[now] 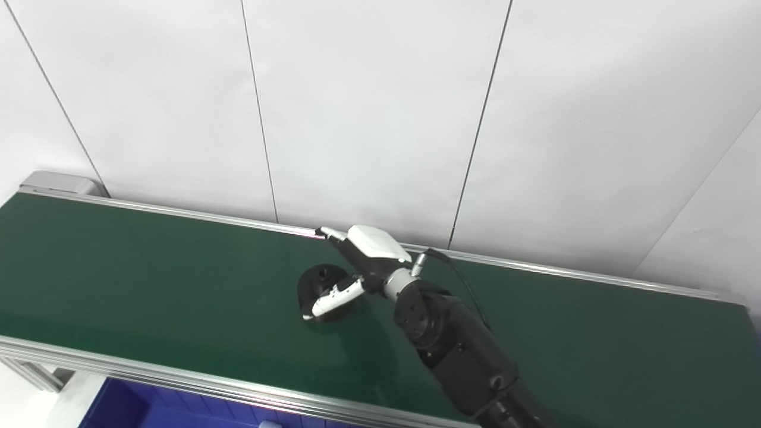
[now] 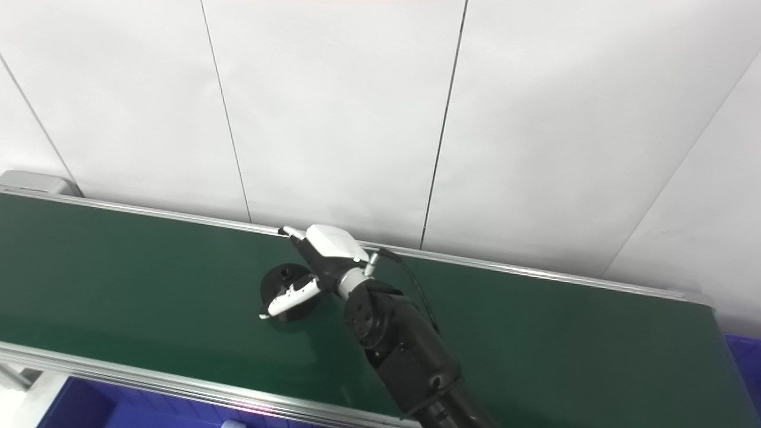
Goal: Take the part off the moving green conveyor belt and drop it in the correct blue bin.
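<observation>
Already over the belt. Left eye view: right hand (image 1: 357, 267) reaching in from the near right, arm stretched across the green conveyor belt (image 1: 148, 285), white-backed palm toward the far rail. Black round part (image 1: 316, 285), disc-shaped with a small hole near its far edge, lying flat on the belt about midway between near and far rails, just left of the palm. Thumb (image 1: 333, 299) slung along the near side of the disc, other fingers (image 1: 333, 235) pointing left past its far side; digits spread apart, straddling the part, not clamped. Contact hard to judge; thumb looks touching or nearly so. No long axis to speak of, being round. Corner of a blue bin (image 1: 137, 407) below the near rail at the left. Left hand nowhere in sight.

Right eye view: same arrangement, seen a little shifted. Part (image 2: 282, 284) again left of the hand (image 2: 321, 261), thumb across its near edge, far fingers above the far rail side. Second patch of blue bin (image 2: 746, 356) at the far right edge. Likely need: closing leftward around the disc before belt travel carries it out of the span.
</observation>
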Robot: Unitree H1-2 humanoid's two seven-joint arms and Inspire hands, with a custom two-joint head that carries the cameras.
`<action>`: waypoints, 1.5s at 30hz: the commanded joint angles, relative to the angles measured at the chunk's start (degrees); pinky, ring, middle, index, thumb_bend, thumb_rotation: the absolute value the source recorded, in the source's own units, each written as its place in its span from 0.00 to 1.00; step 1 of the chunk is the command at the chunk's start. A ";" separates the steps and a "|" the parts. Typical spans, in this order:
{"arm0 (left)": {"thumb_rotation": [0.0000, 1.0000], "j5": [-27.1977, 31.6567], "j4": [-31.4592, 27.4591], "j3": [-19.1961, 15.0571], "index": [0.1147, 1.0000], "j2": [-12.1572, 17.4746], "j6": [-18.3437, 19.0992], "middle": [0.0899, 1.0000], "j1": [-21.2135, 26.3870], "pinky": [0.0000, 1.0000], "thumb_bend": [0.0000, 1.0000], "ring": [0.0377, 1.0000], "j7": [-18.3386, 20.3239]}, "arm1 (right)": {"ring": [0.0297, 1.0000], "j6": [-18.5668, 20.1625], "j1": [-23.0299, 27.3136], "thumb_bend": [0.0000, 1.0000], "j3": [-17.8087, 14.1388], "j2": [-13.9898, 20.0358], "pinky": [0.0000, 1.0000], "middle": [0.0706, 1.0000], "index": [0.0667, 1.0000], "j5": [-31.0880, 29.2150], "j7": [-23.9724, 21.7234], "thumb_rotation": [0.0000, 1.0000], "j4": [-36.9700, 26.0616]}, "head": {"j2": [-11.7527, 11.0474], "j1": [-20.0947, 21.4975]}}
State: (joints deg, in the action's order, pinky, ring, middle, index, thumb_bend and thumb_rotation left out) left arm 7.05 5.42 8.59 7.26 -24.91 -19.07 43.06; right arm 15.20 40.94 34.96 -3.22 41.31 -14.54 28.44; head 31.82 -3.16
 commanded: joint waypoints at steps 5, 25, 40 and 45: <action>0.56 -0.36 -2.25 1.20 0.90 -0.29 -2.01 0.94 -0.86 0.83 0.86 0.91 -1.74 | 0.86 -0.89 3.28 1.00 1.50 -1.42 0.77 0.91 0.94 1.64 1.06 0.42 2.18 | 0.51 -0.64; 0.54 0.38 -3.46 2.01 0.90 0.12 -2.01 0.93 -1.41 0.82 0.82 0.90 -2.82 | 0.27 1.99 -0.18 0.53 2.14 2.05 0.21 0.42 0.45 3.87 1.56 0.00 0.31 | 1.23 -0.33; 0.55 0.37 -3.42 2.08 0.90 0.70 -2.00 0.94 -0.94 0.82 0.82 0.90 -3.44 | 0.37 4.83 -5.75 0.51 -2.97 1.68 0.31 0.46 0.49 4.70 4.14 0.00 -17.88 | 2.03 0.76; 0.55 0.64 -3.95 2.05 0.90 1.10 -2.00 0.94 -1.03 0.83 0.82 0.91 -3.57 | 0.41 6.25 -9.92 0.51 -5.31 3.14 0.23 0.41 0.49 5.33 2.98 0.00 -30.10 | 3.75 1.67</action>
State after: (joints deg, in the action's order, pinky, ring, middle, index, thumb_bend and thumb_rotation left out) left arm 6.61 3.07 10.64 7.75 -24.91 -19.98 39.75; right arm 20.37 30.33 30.47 -0.06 45.90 -11.61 1.49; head 34.98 -1.76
